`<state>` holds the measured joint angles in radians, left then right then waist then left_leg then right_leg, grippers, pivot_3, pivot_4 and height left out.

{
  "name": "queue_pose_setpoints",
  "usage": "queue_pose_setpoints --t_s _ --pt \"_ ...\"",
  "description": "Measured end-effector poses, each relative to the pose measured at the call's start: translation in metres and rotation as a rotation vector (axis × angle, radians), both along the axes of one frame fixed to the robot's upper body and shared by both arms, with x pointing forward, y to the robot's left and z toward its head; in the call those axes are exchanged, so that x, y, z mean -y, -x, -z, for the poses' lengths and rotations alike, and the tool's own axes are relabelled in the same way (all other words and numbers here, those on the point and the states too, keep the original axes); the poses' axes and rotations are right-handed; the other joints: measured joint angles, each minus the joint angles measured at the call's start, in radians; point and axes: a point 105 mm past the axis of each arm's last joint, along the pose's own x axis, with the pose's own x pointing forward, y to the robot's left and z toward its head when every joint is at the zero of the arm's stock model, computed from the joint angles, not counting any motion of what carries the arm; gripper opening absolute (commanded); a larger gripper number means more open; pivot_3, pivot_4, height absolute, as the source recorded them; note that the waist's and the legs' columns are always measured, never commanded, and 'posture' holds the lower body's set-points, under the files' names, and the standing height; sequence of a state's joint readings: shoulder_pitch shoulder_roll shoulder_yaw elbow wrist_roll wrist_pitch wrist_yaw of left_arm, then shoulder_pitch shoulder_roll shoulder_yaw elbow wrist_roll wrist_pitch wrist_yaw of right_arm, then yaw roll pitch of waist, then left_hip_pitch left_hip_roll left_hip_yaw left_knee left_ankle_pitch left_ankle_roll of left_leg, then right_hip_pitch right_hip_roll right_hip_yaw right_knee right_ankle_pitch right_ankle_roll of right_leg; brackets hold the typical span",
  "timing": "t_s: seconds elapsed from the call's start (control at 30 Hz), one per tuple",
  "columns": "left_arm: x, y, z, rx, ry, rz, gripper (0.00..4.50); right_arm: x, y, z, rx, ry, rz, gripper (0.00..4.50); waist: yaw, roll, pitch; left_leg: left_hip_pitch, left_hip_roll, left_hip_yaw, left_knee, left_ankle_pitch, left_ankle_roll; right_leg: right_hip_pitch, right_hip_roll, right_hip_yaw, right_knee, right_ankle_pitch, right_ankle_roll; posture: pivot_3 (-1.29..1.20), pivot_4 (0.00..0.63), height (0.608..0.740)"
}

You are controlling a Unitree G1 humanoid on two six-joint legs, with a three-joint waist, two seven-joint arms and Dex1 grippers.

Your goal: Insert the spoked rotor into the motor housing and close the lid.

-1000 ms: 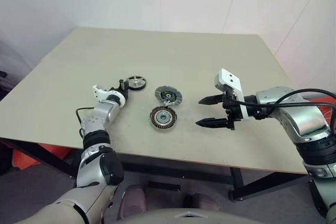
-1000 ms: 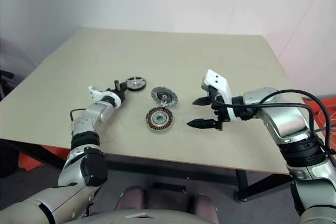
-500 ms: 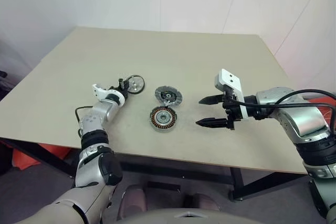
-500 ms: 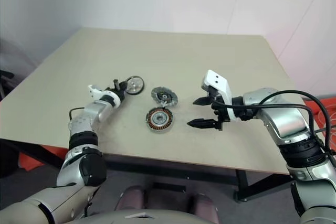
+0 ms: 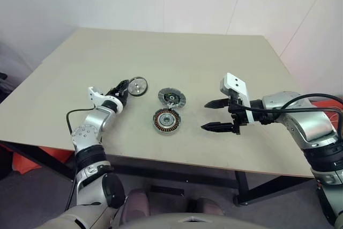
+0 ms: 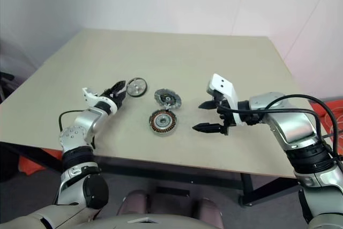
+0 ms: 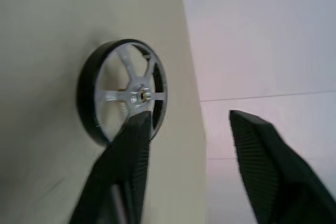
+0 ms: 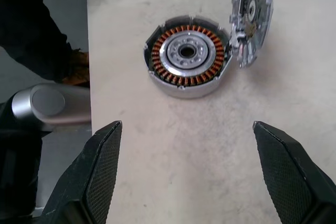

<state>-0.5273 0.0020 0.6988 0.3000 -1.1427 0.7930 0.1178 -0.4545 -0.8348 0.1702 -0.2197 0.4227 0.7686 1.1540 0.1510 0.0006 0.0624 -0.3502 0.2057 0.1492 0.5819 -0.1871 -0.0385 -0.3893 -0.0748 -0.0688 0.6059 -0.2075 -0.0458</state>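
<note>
On the beige table (image 5: 214,57) the spoked rotor (image 5: 138,86) lies free beside your left gripper (image 5: 122,87), jaws apart, so square them across its rim before closing, right gripper (image 5: 213,115) waiting spread.

In my left wrist view, one of my left fingers (image 7: 123,166) covers the lower part of the spoked rotor (image 7: 122,92), so I cannot tell if it touches the rim. In my right wrist view, the lid (image 8: 252,17) is cut by the picture's upper edge, and its face is too blurred to read. I cannot tell if it leans on the motor housing (image 8: 188,56) or only lies just beside it.
</note>
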Motion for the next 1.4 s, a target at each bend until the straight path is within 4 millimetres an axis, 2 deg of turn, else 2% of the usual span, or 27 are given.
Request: queue_pose_setpoints --t_s 0.1,0.13,0.63,1.4 --pt "0.001 0.001 0.001 -0.010 0.013 0.007 4.37 -0.001 0.003 0.001 0.004 0.005 -0.009 4.50 0.000 0.000 0.000 0.000 0.000 0.000 0.000 0.000 0.000 0.000 0.000 0.000 0.000 0.000 0.001 0.00 0.000 0.740" --pt "0.001 0.001 0.001 -0.011 0.017 0.010 4.48 -0.002 0.004 0.001 0.005 0.006 -0.011 4.50 0.000 0.000 0.000 0.000 0.000 0.000 0.000 0.000 0.000 0.000 0.000 0.000 0.000 0.000 0.001 0.00 0.000 0.740" --pt "0.003 -0.006 0.019 -0.112 0.070 0.037 4.48 -0.001 -0.001 -0.004 0.034 0.009 0.004 4.50 0.000 0.000 0.000 0.000 0.000 0.000 0.000 0.000 0.000 0.000 0.000 0.000 0.000 0.000 0.002 0.00 0.000 0.740" --pt "0.022 -0.032 0.018 -0.116 0.079 0.056 4.48 0.000 -0.005 -0.007 0.046 0.007 0.010 4.50 0.004 0.000 0.000 0.000 -0.001 -0.001 0.000 0.000 0.000 0.001 0.000 0.000 0.000 0.000 0.002 0.00 0.000 0.740"
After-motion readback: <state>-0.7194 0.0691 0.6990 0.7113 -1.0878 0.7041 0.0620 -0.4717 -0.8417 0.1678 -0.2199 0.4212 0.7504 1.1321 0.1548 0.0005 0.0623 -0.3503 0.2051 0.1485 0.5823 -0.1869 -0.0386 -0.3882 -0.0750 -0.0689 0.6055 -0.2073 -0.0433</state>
